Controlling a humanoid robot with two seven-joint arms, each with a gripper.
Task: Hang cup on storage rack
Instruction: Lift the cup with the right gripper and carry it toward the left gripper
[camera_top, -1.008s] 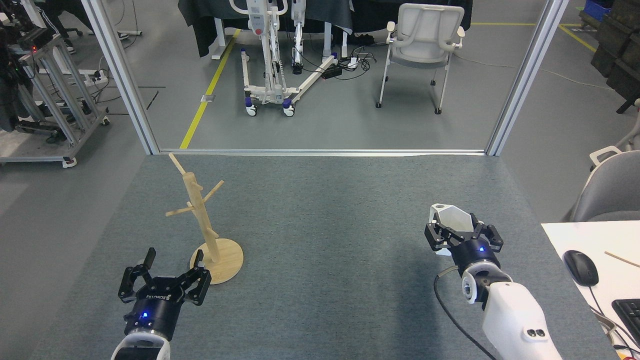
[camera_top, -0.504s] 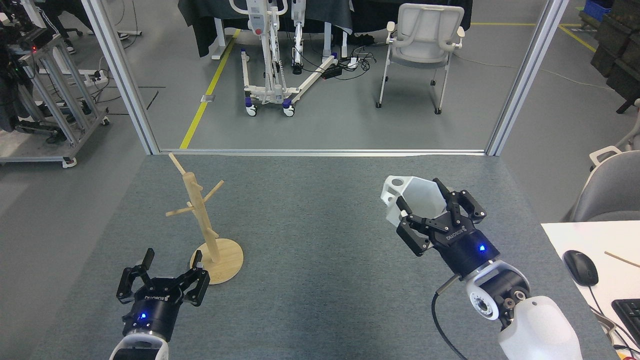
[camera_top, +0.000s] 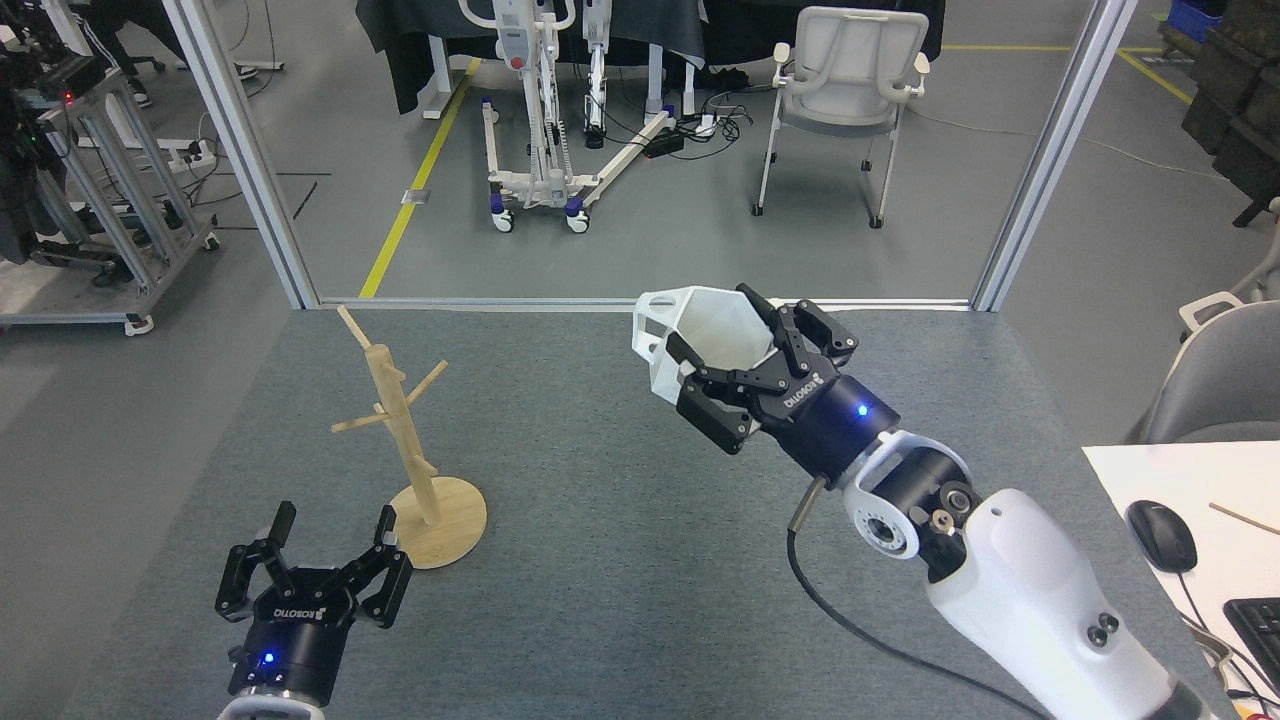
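Observation:
The white faceted cup (camera_top: 705, 330) is held in the air above the grey mat, tilted with its handle toward the left. My right gripper (camera_top: 745, 350) is shut on the cup's rim, one finger inside and one outside. The wooden storage rack (camera_top: 405, 430) stands upright on its round base at the left of the mat, well left of the cup, with nothing on its pegs. My left gripper (camera_top: 330, 528) is open near the front left, just in front of the rack's base, holding nothing.
The grey mat (camera_top: 620, 520) covers the table. A white desk (camera_top: 1200, 530) with a black mouse (camera_top: 1161, 535) and keyboard sits at the right edge. Beyond the far edge stand metal posts, a white chair (camera_top: 845, 95) and a wheeled lift frame.
My right arm has lifted the cup off the mat and carried it up and left toward the middle. My left gripper has drawn back slightly toward the front edge.

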